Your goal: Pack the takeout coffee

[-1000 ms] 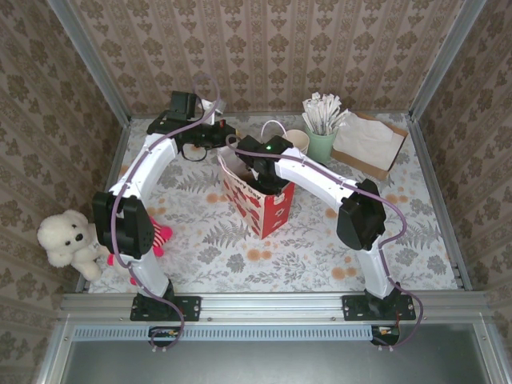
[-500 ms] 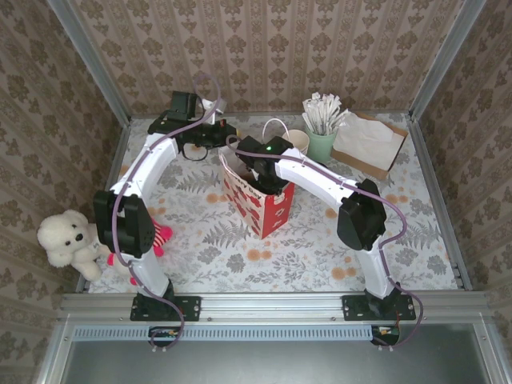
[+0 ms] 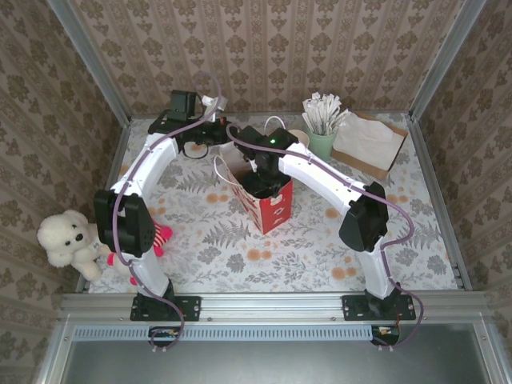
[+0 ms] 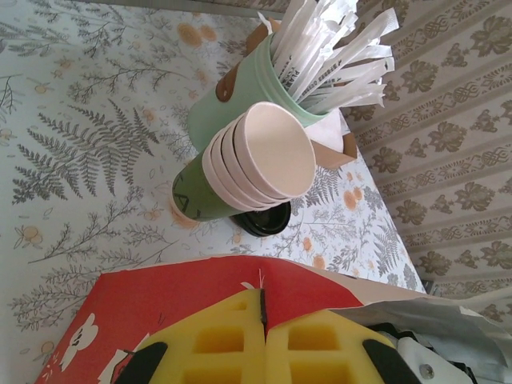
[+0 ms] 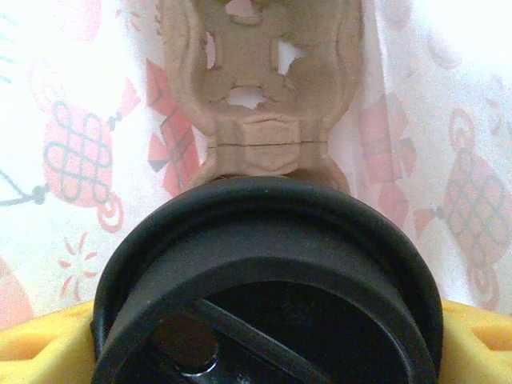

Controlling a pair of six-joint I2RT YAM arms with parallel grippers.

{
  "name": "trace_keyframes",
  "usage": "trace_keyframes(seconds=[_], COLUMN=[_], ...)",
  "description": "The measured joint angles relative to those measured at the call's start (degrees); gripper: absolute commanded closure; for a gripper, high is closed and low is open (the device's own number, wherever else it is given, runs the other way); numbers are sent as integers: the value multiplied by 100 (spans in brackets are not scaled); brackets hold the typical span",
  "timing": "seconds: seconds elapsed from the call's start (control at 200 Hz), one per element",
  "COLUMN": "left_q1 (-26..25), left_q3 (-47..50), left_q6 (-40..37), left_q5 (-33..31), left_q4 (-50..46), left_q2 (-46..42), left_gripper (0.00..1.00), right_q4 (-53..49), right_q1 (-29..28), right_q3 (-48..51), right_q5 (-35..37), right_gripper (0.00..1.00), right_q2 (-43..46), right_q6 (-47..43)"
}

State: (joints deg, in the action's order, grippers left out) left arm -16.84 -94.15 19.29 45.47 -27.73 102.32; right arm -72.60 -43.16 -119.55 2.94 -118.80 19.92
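A loose black lid lies on the table just beside the cream cups. From my left wrist the stack overlaps it, and I cannot tell whether they touch. Behind them is the mint cup, full of white stirrers, and past that the corner of a brown box.

My left pincer is closed, its yellow pads pressed flat together with a thin dark seam between them. It sits at the far left corner of the red bag, right at the rim. Whether a bit of the rim or the handle is caught between the pads I cannot tell.

My right pincer reaches down into the bag's open mouth. Its jaws stand wide, and between the yellow pads sits a lid, black and round, with foam against it on both sides: I am holding it. What is under that lid is hidden from me. Just beyond it, against the bag's pale inner wall where the red print shows through, is a brown cardboard carrier with cut-out holes.

The bag stands upright in the middle of the table, between my two arms. A white teddy sits off the table's left edge.
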Motion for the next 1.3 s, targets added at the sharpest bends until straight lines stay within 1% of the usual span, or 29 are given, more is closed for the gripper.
trace_keyframes(seconds=[0.25, 0.56, 0.99, 1.3], left_q1=[0, 0, 0, 0], left_q3=[7, 11, 142, 184], left_q6=[-9, -2, 7, 66], left_q5=[87, 136, 343, 348], left_q4=[39, 109, 269, 380], left_q2=[0, 28, 120, 120], left_gripper=[100, 100, 100, 100], right_q4=[-282, -442, -227, -181], right_q1=[2, 4, 4, 4], right_q3=[-74, -190, 133, 166], right_q5=[-15, -22, -48, -52], right_gripper=[52, 53, 53, 53], right_q2=[-37, -361, -382, -382], right_q6=[24, 20, 13, -26])
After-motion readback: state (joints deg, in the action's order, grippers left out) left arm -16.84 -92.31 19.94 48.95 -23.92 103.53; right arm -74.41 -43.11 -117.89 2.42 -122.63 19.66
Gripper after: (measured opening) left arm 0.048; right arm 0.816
